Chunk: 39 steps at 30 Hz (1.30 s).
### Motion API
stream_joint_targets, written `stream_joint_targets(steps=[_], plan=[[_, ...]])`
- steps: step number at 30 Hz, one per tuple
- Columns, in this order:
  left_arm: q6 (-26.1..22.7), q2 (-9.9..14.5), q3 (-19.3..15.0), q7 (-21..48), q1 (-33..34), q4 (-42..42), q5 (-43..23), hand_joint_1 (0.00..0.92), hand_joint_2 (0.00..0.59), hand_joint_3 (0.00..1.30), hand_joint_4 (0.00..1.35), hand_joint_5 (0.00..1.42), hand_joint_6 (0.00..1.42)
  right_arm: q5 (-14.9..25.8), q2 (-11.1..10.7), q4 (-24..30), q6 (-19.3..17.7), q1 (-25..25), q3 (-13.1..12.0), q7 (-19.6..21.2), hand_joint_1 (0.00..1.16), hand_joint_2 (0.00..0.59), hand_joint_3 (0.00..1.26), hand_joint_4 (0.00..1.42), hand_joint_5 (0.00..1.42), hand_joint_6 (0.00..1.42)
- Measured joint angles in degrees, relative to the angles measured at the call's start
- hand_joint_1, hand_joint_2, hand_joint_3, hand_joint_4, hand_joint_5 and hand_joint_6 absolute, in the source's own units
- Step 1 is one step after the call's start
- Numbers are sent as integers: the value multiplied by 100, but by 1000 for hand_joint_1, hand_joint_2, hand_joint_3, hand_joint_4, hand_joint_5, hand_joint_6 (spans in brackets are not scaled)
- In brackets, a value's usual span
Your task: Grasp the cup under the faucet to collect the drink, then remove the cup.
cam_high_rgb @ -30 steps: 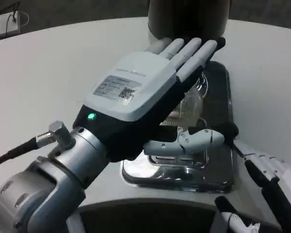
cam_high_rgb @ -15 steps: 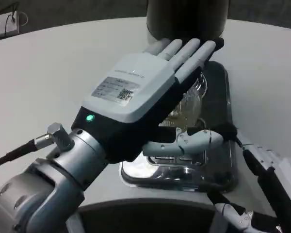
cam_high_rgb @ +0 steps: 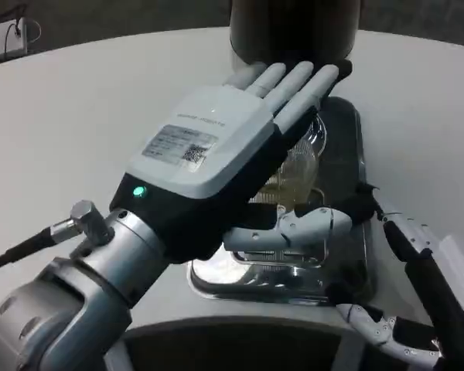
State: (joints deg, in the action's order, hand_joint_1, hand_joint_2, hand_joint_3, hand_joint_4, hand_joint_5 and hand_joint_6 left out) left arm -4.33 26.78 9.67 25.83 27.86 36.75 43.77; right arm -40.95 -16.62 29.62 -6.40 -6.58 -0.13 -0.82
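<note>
Clear ribbed plastic cup (cam_high_rgb: 298, 171) standing on polished steel drip tray (cam_high_rgb: 348, 255), under dark cylindrical dispenser (cam_high_rgb: 294, 31).

Left robot hand (cam_high_rgb: 224, 154) laid over the cup, glossy white back up, fingers (cam_high_rgb: 298, 89) extended side by side toward the dispenser, thumb (cam_high_rgb: 294, 230) stretched across the tray grille; actual grip on the cup hidden, cannot tell. Pale liquid visible in the cup. Right robot hand (cam_high_rgb: 406, 309) low at tray's right edge, closure unclear. Smooth white worktop (cam_high_rgb: 85, 116) broad and open at left, curved edge beyond.
</note>
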Motion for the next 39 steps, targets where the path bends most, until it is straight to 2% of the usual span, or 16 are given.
stream_joint_targets(steps=[19, 30, 32, 36, 39], plan=[[-1, -95, -171, -17, -282, 237, 170, 0, 180, 0, 0, 0, 0, -29, 40, -230, 129, 428, 233, 1, 471, 304, 25, 85, 134, 231], [9, -599, -447, -688, -849, 356, 201, 0, 194, 0, 0, 0, 0, -23, 38, -229, 148, 417, 279, 0, 471, 303, 25, 84, 127, 230], [34, -914, -567, -1155, -1072, 381, 140, 0, 195, 0, 0, 0, 0, -11, 38, -228, 153, 413, 282, -1, 471, 303, 25, 84, 126, 230], [38, -1284, -837, -1658, -1274, 402, -111, 0, 195, 0, 0, 0, 0, 33, 39, -228, 161, 417, 287, -8, 472, 302, 25, 81, 124, 230], [37, -1383, -1011, -1841, -1404, 470, -171, 0, 193, 0, 0, 0, 0, 108, 40, -235, 179, 433, 293, -19, 472, 302, 21, 78, 123, 230]])
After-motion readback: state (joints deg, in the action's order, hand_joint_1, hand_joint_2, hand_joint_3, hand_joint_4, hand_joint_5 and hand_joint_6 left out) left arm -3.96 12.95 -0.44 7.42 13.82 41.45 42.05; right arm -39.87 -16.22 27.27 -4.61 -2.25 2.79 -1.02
